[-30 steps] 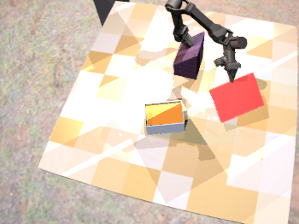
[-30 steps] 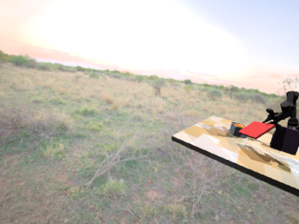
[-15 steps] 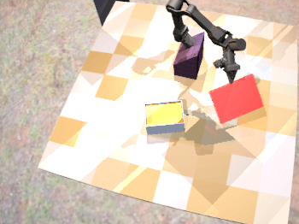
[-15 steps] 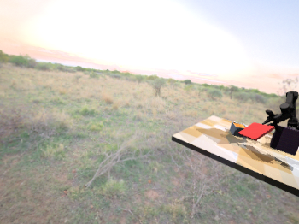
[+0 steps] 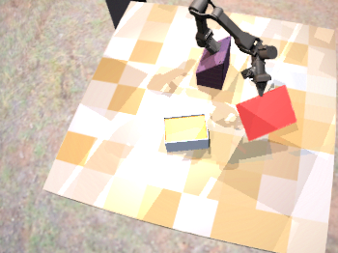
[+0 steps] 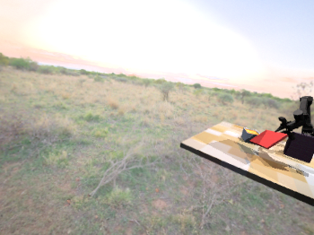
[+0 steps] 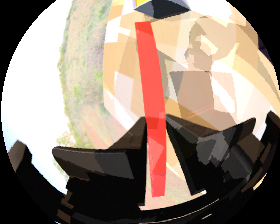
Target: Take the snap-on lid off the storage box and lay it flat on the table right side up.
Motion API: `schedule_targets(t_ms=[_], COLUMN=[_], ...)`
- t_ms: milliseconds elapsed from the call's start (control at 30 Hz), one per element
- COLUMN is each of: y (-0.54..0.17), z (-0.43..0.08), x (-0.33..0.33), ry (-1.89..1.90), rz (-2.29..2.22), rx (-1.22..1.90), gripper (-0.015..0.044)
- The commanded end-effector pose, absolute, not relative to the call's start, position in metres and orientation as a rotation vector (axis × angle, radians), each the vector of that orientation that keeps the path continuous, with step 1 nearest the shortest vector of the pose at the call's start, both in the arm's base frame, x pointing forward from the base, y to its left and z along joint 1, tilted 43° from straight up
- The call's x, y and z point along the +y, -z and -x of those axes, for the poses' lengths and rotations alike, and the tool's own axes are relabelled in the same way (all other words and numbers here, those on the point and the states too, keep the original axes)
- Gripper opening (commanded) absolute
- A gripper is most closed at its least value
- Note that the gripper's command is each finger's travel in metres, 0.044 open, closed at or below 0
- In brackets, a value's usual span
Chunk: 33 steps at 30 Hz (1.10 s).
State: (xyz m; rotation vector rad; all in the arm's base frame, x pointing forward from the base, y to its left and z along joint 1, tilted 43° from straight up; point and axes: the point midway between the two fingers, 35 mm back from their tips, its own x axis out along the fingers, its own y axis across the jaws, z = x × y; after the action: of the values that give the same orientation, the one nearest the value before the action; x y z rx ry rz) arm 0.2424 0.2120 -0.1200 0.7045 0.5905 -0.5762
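Dry, patchy grassland (image 5: 39,79) (image 6: 112,114) (image 7: 82,65) spread around the table (image 5: 194,216) (image 6: 215,147) (image 7: 120,60), whose top was a patchwork of white, tan and ochre under glaring light. A dark post (image 5: 126,4) stood at its 11 o'clock corner, as seen from above. The black arm (image 5: 237,28) (image 6: 306,111) reached in from 12 o'clock, passing near a dark purple block (image 5: 213,67) (image 6: 300,146) that stood at 1 o'clock from the storage box. The red lid (image 5: 267,113) (image 6: 269,138) (image 7: 153,85) was off the box, raised between 2 and 3 o'clock from it, with a gap between the two and table between the lid and the 3 o'clock edge. Its shadow fell apart from it, toward 7 o'clock. The storage box (image 5: 187,144) (image 6: 247,135) (image 7: 162,8) sat open near the table's middle, well in from every edge, blue-grey outside and yellow within; whether the yellow was lining or contents could not be told. The gripper (image 5: 262,94) (image 7: 155,120) was closed down to a narrow gap, pinching the lid by its 11 o'clock edge.
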Motion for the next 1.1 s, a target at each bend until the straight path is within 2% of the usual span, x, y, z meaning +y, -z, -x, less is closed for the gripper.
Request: schedule_targets(t_ms=[0,1067], y=[0.122,0.141], z=[-0.243,-0.242], x=[0.211,0.194], ry=[0.571,0.571], rz=[-0.704,-0.703], rx=[0.588,0.587], gripper=[0.0000,0.0000])
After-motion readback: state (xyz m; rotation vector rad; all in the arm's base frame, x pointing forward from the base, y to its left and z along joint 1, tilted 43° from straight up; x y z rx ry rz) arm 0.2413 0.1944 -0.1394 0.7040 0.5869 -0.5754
